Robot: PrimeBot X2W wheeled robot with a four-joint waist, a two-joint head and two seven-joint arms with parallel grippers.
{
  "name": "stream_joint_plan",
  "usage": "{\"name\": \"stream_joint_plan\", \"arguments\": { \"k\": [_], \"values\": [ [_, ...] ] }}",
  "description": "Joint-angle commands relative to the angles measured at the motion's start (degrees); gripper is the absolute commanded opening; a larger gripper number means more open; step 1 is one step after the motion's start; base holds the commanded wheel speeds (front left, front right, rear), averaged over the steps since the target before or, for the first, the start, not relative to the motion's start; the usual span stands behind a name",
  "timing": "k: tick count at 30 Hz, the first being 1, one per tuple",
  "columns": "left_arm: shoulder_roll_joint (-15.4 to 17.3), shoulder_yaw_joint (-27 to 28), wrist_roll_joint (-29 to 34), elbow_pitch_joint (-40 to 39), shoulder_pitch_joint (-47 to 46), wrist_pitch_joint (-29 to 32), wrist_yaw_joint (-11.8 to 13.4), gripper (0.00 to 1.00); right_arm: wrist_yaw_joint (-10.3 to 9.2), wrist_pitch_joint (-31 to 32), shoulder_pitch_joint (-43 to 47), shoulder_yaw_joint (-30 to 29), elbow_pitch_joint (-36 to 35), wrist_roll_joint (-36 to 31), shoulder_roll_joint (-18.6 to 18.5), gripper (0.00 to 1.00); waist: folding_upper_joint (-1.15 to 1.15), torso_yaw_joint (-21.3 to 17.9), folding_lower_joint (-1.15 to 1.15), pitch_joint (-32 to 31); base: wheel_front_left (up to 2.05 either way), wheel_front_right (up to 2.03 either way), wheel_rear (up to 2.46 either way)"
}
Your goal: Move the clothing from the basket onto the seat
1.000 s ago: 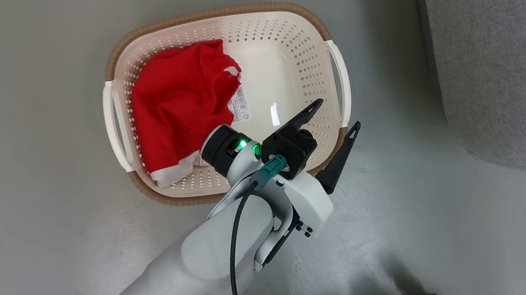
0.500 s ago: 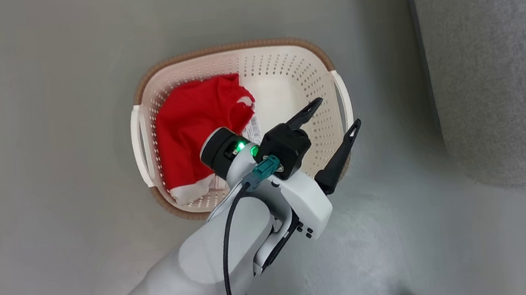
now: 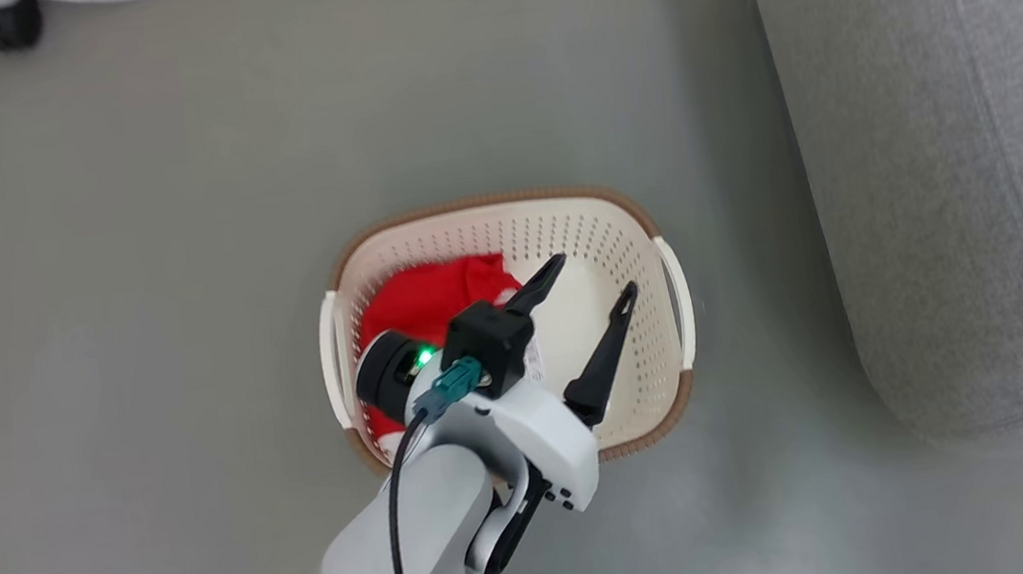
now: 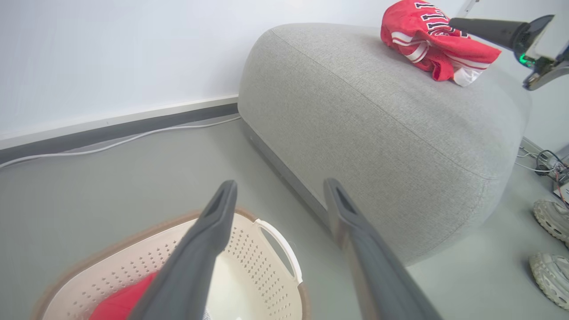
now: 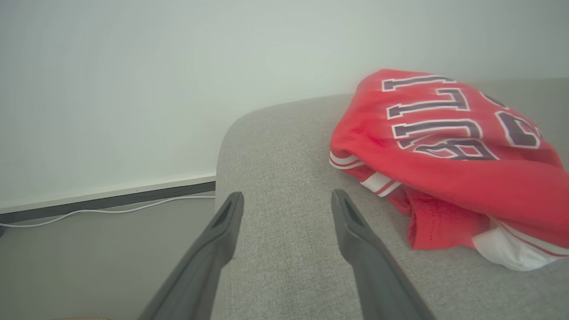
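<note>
Over sofa [image 5: 289,249], our right claw [image 5: 286,195] just sprang apart; jersey [image 5: 444,169] lies free beside it. Above basket [image 3: 483,205], our left claw [image 3: 593,276] spread, empty, shifted in beside remaining red shirt [image 3: 426,301]. We judge one piece delivered, one left.

Grey floor [image 3: 134,272] meets a white wall [image 4: 111,53] at a dark skirting [image 4: 111,132], a white cable [image 4: 133,139] lying alongside. Two pale shoes [image 4: 551,218] stand on it; a black wheel [image 3: 12,24] too.
</note>
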Motion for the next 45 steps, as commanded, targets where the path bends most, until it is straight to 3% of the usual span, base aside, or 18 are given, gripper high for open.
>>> {"name": "stream_joint_plan", "arguments": {
  "k": [1, 15, 26, 36, 45],
  "values": [
    [0.12, 2.90, 0.94, -0.93, 1.72, -0.51, -0.54, 1.00, 0.18, -0.67, 3.76, 0.40, -2.00, -0.95, -0.88, 1.00, 0.00, 1.16, 0.00, -3.80, 0.00, 0.00, 0.00],
    [0.27, 24.37, 11.05, -1.44, 16.98, -0.51, -1.93, 1.00, 0.18, -0.67, 15.76, -2.50, -11.81, -8.88, 7.83, 1.00, 0.00, 4.36, 0.00, -18.90, 0.00, 0.00, 0.00],
    [1.08, 39.30, 18.57, -6.41, 26.39, -0.51, -1.30, 1.00, 0.18, -0.68, 24.51, -5.24, -18.75, -15.55, 12.97, 1.00, 0.00, 5.72, 0.00, -25.41, 0.00, 0.00, 0.00],
    [1.21, 48.59, 23.36, -11.25, 33.70, -0.51, -2.23, 1.00, 0.18, -0.68, 31.46, -7.28, -24.07, -18.99, 16.95, 1.00, 0.00, 6.18, 0.00, -27.95, 0.00, 0.00, 0.00],
    [0.33, 52.53, 26.10, -17.58, 39.21, -0.51, -2.00, 1.00, 0.18, -0.68, 35.15, -9.40, -26.56, -21.85, 18.65, 1.00, 0.00, 6.21, 0.00, -27.30, 0.00, 0.00, 0.00]
  ]
}}
